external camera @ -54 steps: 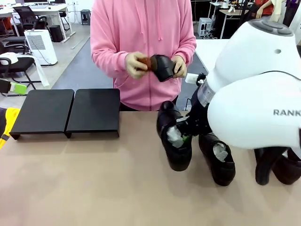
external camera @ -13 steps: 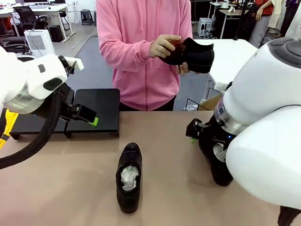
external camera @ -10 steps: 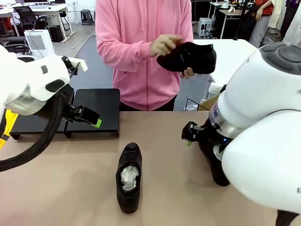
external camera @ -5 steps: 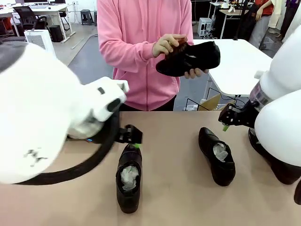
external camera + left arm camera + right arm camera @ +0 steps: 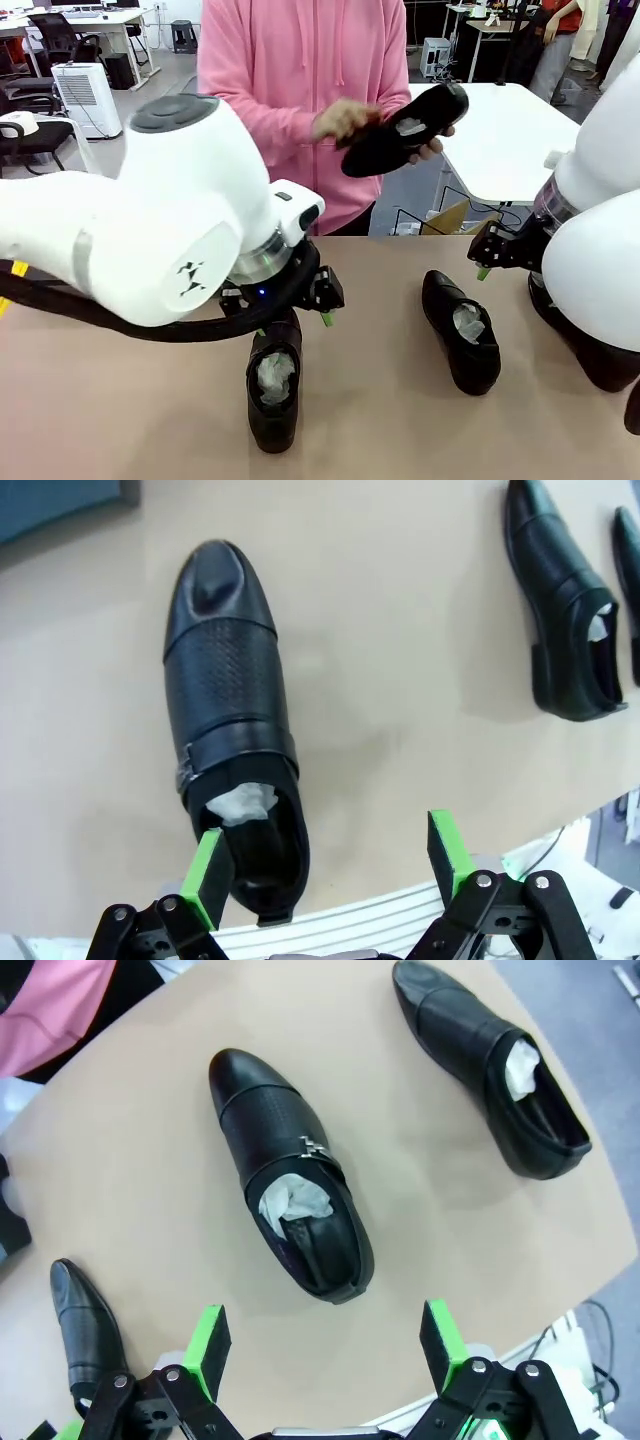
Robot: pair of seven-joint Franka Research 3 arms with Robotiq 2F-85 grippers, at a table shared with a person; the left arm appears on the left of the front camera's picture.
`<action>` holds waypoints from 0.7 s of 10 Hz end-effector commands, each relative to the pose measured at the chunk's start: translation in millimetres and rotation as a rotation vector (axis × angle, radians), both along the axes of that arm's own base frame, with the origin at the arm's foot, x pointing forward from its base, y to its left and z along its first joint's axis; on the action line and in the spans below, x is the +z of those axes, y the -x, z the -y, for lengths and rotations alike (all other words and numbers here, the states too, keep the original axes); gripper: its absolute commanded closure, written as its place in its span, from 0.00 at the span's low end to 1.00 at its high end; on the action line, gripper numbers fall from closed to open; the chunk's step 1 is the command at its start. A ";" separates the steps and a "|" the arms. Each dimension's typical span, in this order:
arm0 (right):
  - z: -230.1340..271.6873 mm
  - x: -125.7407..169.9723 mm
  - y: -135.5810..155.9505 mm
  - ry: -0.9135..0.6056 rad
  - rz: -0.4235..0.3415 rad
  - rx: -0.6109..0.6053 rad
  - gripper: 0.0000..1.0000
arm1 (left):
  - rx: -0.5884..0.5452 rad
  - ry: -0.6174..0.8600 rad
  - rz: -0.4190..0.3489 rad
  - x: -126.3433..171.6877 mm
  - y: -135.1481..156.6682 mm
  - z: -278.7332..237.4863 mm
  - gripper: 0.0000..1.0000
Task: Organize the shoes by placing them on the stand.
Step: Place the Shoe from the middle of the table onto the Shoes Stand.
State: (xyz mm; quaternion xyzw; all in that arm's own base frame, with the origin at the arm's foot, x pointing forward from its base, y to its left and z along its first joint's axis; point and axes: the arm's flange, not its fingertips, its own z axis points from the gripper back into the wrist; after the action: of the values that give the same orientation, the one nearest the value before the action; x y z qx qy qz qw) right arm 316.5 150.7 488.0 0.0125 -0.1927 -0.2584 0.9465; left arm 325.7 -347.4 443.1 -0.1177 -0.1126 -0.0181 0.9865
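Toe towards the person, one glossy black shoe (image 5: 273,385) with white paper inside lies mid-table. My left gripper (image 5: 296,324) hangs open above its heel end. In the left wrist view that shoe (image 5: 232,700) lies ahead of the left gripper (image 5: 328,865), its heel beside one green pad (image 5: 208,875). A second shoe (image 5: 462,345) lies to the right, and a third (image 5: 590,355) is partly hidden behind my right arm. My right gripper (image 5: 487,262) hovers open above them, over the second shoe (image 5: 290,1220). My left arm hides the stand in the front view; its dark corner (image 5: 60,495) shows.
The person in a pink hoodie (image 5: 300,70) stands at the far edge, holding another black shoe (image 5: 405,130) in the air and working on it with a small brown brush (image 5: 345,118). Bare tabletop (image 5: 120,420) lies at the front left.
My left arm has swung from the stand area to over the middle shoe. My right arm has drawn back to the right, uncovering the second shoe. The person has tilted the held shoe.
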 end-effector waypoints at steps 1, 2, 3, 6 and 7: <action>-0.1 1.2 -0.1 -0.003 0.006 0.006 0.00 | -0.006 -0.046 -0.028 -5.2 -0.3 22.0 0.00; -0.1 1.2 -0.1 -0.003 0.006 0.006 0.00 | -0.007 -0.076 -0.065 -15.3 -1.0 27.6 0.00; -0.1 1.2 -0.1 -0.003 0.006 0.006 0.00 | 0.005 -0.118 -0.121 -29.1 -4.2 32.9 0.00; -0.1 1.2 -0.1 -0.003 0.006 0.006 0.00 | 0.035 -0.130 -0.187 -44.8 -9.6 44.3 0.00; -0.1 1.2 -0.1 -0.003 0.006 0.006 0.00 | 0.036 -0.119 -0.200 -50.4 -12.2 48.0 0.00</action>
State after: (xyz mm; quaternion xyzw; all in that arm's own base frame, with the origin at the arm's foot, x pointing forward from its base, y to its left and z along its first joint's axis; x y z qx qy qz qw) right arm 316.3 150.8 488.3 0.0127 -0.1932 -0.2583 0.9465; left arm 332.3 -384.4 388.8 -0.0603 -0.0161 -0.0064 0.9980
